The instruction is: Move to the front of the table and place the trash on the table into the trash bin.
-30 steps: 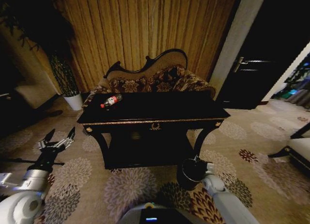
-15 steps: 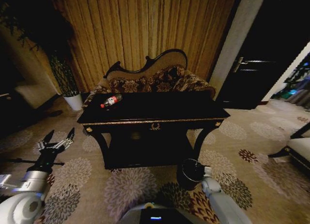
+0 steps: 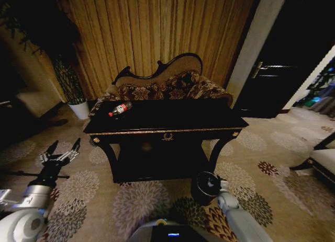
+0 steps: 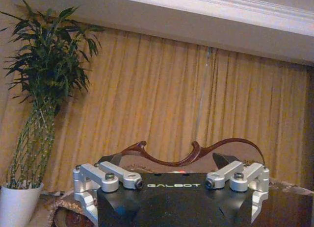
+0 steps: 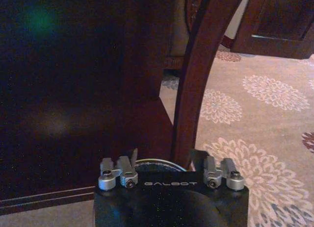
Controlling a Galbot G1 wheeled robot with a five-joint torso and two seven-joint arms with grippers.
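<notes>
Though it lies alone on the far left corner of the table (image 3: 172, 119), the bottle (image 3: 120, 109) looks like an easy thing to lift: clear plastic with a red label and cap, probably near empty and so very light. It is on its side, so I'd expect it to roll at a nudge, and its thin smooth wall may dent or slip under a hard squeeze. Across the middle of the body, over the label, seems the safest place to grip.

Out on the left, the left gripper (image 3: 62, 150) is held up above table height, well apart from the table, its fingers spread wide with nothing between them. On the other side, the right gripper (image 3: 220, 185) sits right at the rim of the bin (image 3: 205, 185), which stands on the floor by the table's right front leg. Its wrist view shows a curved pale rim just past the fingers (image 5: 133, 158), which look parted, but I cannot tell whether they pinch that rim or only hover by it.

I can make out no paper wad or scrap on the glossy black top; the gloom could hide small litter. The bin's inside is too dark to read.
</notes>
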